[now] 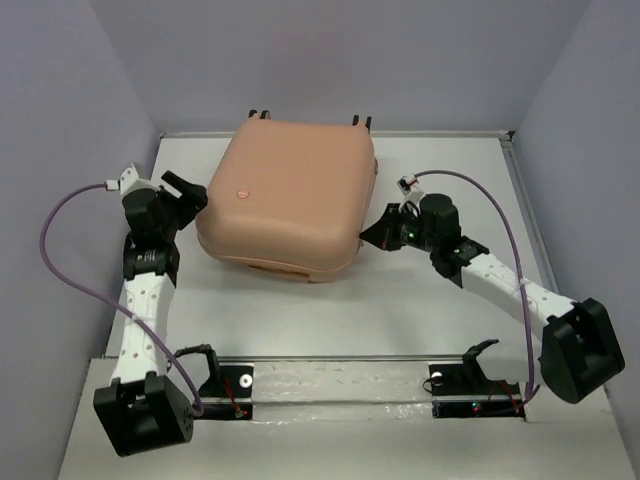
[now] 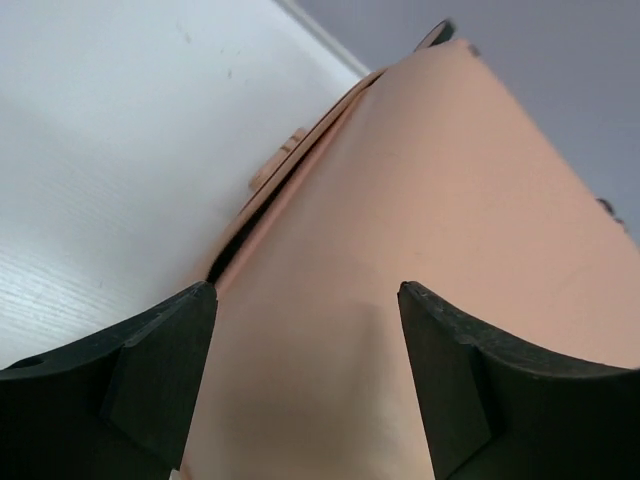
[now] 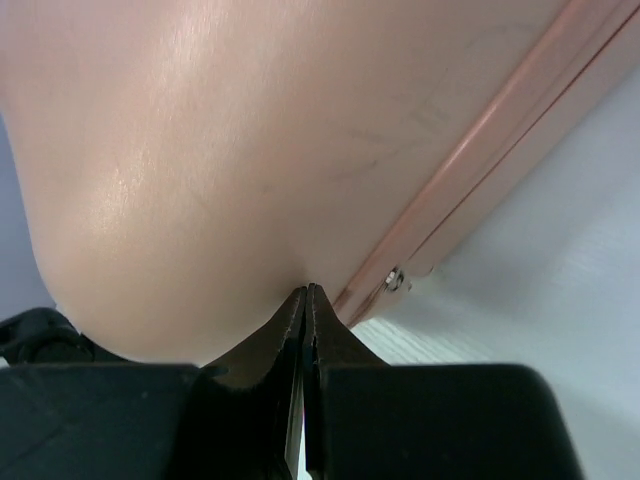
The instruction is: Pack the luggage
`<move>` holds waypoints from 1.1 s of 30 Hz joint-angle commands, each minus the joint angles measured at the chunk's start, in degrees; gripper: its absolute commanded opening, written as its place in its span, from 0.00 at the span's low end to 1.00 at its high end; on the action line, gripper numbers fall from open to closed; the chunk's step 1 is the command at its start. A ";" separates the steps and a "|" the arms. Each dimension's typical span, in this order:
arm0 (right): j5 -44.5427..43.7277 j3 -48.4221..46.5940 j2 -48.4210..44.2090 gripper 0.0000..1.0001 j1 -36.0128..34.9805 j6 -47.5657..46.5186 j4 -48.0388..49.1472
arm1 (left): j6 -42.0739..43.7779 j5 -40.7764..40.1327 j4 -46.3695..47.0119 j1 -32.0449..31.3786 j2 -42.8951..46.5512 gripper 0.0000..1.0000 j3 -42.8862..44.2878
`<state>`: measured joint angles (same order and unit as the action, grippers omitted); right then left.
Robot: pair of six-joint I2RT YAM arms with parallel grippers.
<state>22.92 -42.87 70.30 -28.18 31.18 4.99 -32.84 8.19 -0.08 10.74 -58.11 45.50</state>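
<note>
The peach-pink luggage [image 1: 290, 195] lies flat on the white table with its lid down; black wheels [image 1: 362, 122] show at its far edge. At its left side, my left gripper [image 1: 192, 196] stands open, and the left wrist view shows its fingers [image 2: 160, 360] spread in front of the shell [image 2: 430, 220], nothing between them. My right gripper [image 1: 376, 232] is at the right near corner. Its jaws are shut, the tips [image 3: 307, 290] against the shell [image 3: 250, 130] just above the seam, next to a small metal zip pull [image 3: 397, 280].
Grey walls close in the table [image 1: 450, 300] on the left, far and right sides. A metal rail [image 1: 340, 380] with the arm mounts runs along the near edge. Purple cables [image 1: 60, 250] loop outward from both wrists.
</note>
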 commanded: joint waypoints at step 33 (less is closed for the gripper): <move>5.56 9.39 11.25 0.53 0.76 -21.94 28.93 | -0.56 10.19 -7.49 -45.28 15.23 0.35 -12.80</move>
<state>24.91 -29.80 79.53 -27.35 12.91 26.22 -32.40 22.20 -14.74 -33.08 -39.68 32.47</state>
